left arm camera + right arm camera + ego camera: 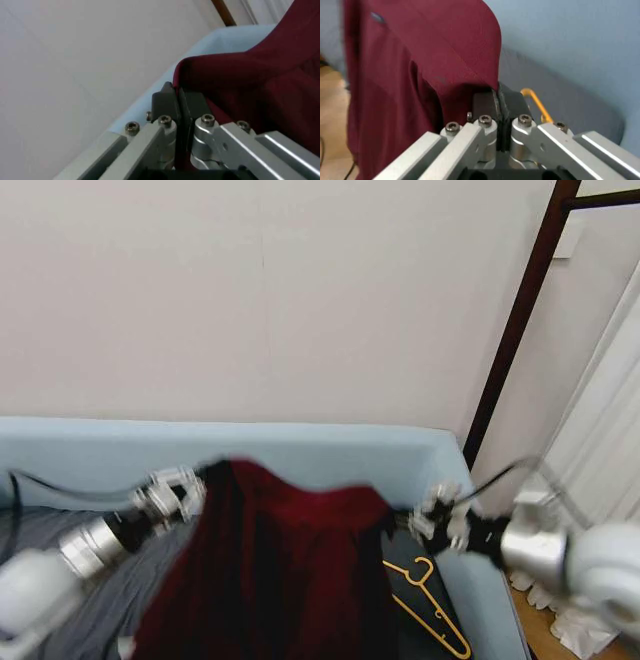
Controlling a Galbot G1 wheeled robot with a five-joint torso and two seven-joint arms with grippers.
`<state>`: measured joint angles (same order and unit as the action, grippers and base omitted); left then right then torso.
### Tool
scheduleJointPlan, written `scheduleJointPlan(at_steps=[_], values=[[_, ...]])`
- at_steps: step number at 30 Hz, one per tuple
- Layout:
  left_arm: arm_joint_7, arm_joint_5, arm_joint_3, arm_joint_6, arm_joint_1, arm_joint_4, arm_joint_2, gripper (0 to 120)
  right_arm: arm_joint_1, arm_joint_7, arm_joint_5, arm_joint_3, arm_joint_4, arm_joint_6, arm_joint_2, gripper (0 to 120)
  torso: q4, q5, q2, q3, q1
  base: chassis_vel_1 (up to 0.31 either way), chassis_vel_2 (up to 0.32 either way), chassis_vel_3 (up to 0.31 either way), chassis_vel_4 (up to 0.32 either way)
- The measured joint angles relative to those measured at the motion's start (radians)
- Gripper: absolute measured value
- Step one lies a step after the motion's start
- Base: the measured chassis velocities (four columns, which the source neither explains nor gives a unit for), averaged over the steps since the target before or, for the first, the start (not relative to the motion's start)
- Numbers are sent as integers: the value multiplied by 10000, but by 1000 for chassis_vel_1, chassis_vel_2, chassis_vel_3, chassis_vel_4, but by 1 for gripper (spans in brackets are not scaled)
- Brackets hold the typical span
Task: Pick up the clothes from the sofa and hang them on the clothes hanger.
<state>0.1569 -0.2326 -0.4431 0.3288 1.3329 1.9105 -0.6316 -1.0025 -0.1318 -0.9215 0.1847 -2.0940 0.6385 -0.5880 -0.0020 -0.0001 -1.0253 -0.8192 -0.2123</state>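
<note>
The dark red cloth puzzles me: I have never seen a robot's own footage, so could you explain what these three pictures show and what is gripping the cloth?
This is a two-armed robot on wheels, seen through its own cameras. The wide picture comes from its head, looking down at a pale blue sofa. The other two come from cameras on its wrists, so each looks along that arm's metal fingers. The left gripper and the right gripper each pinch a top edge of the dark red garment, fingers shut, holding it spread between them above the sofa. On the seat near the right gripper lies a yellow hanger. The dark pole on the right looks like part of a clothes rack.
</note>
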Motion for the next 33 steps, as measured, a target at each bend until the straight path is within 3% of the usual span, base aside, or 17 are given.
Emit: scheduleJointPlan(at_steps=[2,3,7,8,11,12,15,23,31,33], values=[[-193,-27,242,-775,79,-132,-580,0,219,238,599,-722,863,-181,-705,0,5,3,1,0,0,0,0,0,0],[-193,-27,242,-775,79,-132,-580,0,219,238,599,-722,863,-181,-705,0,5,3,1,0,0,0,0,0,0],[-660,-180,573,-2634,5,-140,-1284,0,909,1750,1186,-2054,1818,-240,-1758,0,7,-2,0,0,0,0,0,0,0],[-660,-180,573,-2634,5,-140,-1284,0,909,1750,1186,-2054,1818,-240,-1758,0,7,-2,0,0,0,0,0,0,0],[-1259,-811,616,-4066,93,119,-1387,0,1097,2903,1911,-2669,2125,-551,-2484,0,6,2,0,0,0,0,0,0,0],[-1259,-811,616,-4066,93,119,-1387,0,1097,2903,1911,-2669,2125,-551,-2484,0,6,2,0,0,0,0,0,0,0],[-1885,-1885,634,-5044,375,370,-1409,0,1101,3900,2734,-3330,2474,-1226,-2872,0,6,-1,0,2,0,0,0,0,0],[-2489,-2720,497,-5284,662,416,-1814,0,1160,4779,3176,-4231,3758,-3163,-3586,0,6,0,0,1,1,0,0,0,0],[-2506,-2670,918,-4074,608,295,-2391,0,1261,2506,3015,-4185,4428,-4728,-3956,0,6,2,0,2,1,0,0,0,0],[-2468,-2543,1151,-3898,559,230,-2836,0,1265,2210,2911,-4110,4437,-4797,-4043,8,5,0,0,1,1,0,0,0,0]])
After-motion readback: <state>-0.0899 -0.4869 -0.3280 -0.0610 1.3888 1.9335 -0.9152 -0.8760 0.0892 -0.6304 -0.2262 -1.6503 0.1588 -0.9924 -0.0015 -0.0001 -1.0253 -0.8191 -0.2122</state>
